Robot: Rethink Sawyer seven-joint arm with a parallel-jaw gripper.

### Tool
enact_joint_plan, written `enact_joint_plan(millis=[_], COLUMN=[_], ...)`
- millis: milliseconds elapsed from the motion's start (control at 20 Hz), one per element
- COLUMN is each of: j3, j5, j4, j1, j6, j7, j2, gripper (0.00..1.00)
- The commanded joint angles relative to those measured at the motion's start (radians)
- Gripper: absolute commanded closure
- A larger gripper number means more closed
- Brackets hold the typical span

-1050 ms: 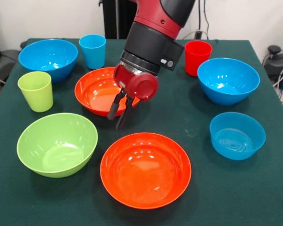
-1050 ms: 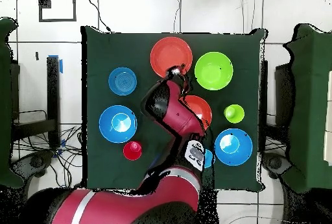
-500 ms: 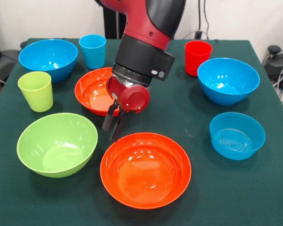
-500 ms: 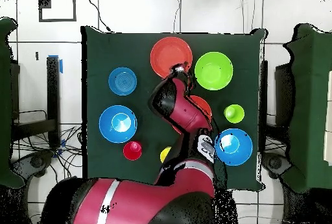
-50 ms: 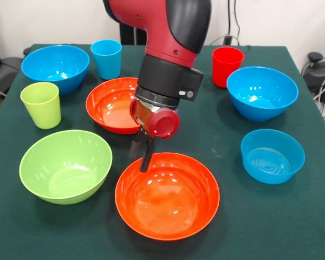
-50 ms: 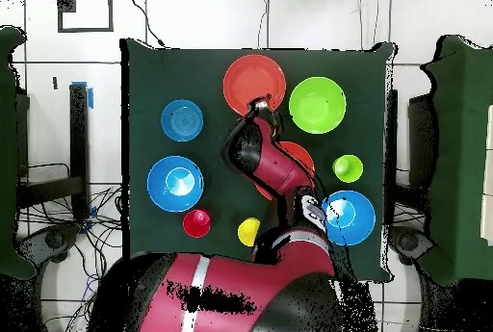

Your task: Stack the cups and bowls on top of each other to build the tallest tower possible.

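You have nothing stacked yet; your gripper (image 5: pixel 143 154), open and empty, hangs at the near orange bowl's (image 5: pixel 167 196) rim.

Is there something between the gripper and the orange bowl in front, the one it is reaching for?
Nothing visible. The gripper hangs at the far rim of the near orange bowl, with no object between them.

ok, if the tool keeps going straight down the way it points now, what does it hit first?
Most likely the near orange bowl. The tool points down, tips at the bowl's far-left rim in the front view; the overhead view agrees. Whether it meets the rim or the inner wall is unclear, since depth is hard to judge.
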Motion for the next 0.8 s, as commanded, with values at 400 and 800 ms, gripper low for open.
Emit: enact_joint_plan(millis=[400, 800], j3=[0.234, 0.246], j5=[-0.123, -0.14], j4=[-0.028, -0.029], j1=[-0.073, -0.086], j6=[0.145, 0.138], j7=[0.082, 0.075], j2=[0.024, 0.028], gripper=[0.0, 0.0])
